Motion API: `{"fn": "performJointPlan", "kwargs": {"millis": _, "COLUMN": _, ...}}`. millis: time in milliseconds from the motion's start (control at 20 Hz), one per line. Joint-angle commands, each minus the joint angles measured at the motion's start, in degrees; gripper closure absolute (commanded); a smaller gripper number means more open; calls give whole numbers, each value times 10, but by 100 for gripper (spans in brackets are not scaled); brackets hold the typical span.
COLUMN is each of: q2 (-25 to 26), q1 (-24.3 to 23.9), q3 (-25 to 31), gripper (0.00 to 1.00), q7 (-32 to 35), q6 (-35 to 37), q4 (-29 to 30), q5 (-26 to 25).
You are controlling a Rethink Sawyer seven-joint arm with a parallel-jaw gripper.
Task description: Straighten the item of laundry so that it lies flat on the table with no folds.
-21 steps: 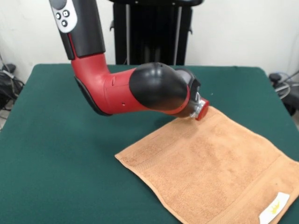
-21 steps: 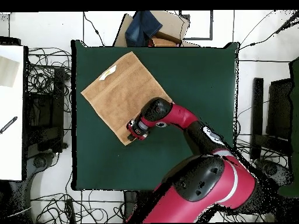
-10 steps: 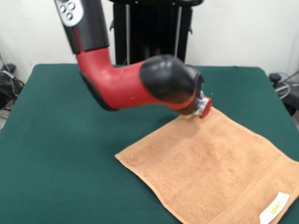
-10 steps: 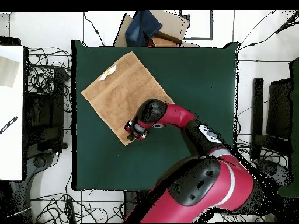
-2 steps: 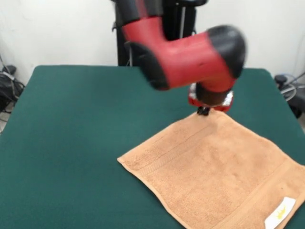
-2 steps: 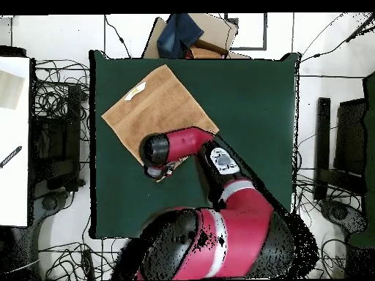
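— On the table [image 5: 71, 124], what is the position of the towel [image 5: 214, 171]?

— It lies spread out on the dark green top, turned at an angle to the table's edges, so it reads as a diamond in the front view. In that view it occupies the lower right part of the surface, running off the picture's bottom edge. In the overhead view the towel [image 6: 157, 110] sits towards the upper left corner of the table [image 6: 249, 110]. No folds are visible on the part that shows; the woven border bands run along two opposite ends.

— And the label?

— A small white label [image 5: 280, 213] with yellow print sits near the towel's lower right corner in the front view.

— State of the gripper?

— The gripper [image 5: 204, 111] hangs from the red and black arm [image 5: 190, 57], directly over the towel's far corner, at or just above the cloth. Contact cannot be confirmed. Only dark tips show beneath the red wrist ring, so I cannot tell whether the fingers are spread or pressed together. In the overhead view the arm covers that corner.
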Motion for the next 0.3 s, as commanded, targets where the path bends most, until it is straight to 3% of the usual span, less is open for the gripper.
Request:
{"fn": "performJointPlan", "kwargs": {"millis": 50, "q2": 53, "q1": 122, "q3": -169, "gripper": 100, "q7": 286, "q6": -389, "q4": -142, "q5": -144}}
{"fn": "performJointPlan", "kwargs": {"millis": 150, "q2": 62, "q1": 157, "q3": -222, "gripper": 100, "q7": 331, "q6": -419, "q4": -156, "q5": -125}}
{"fn": "performJointPlan", "kwargs": {"millis": 250, "q2": 58, "q1": 172, "q3": -250, "gripper": 100, "q7": 336, "q6": -434, "q4": -157, "q5": -106}}
{"fn": "performJointPlan", "kwargs": {"millis": 300, "q2": 47, "q1": 160, "q3": -236, "gripper": 100, "q7": 307, "q6": -432, "q4": -149, "q5": -98}}
